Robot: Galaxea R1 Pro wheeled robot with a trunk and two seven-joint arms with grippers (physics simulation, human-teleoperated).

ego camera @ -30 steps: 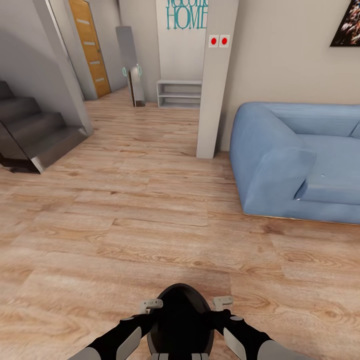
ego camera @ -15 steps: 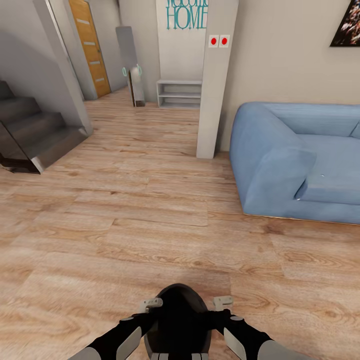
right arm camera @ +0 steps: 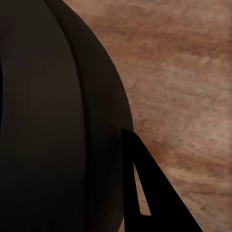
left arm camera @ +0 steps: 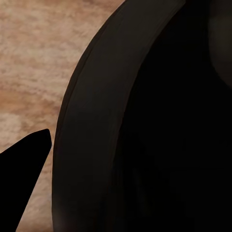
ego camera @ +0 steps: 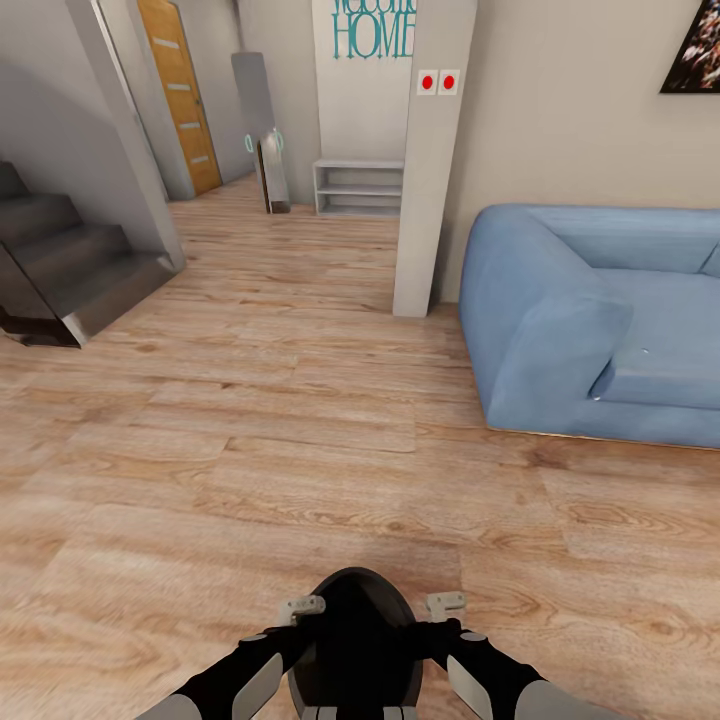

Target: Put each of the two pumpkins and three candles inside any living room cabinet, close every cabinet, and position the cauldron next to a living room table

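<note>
Pressing in from both sides, the left gripper (ego camera: 301, 606) and right gripper (ego camera: 446, 603) flank the black cauldron (ego camera: 357, 640), held low before the trunk; whether either jaw is open or closed cannot be told. Wood floor (ego camera: 300, 470) spreads ahead. Beyond, a blue sofa (ego camera: 590, 320) sits right, grey stairs (ego camera: 60, 270) left, a pale pillar (ego camera: 430, 160) between.
</note>
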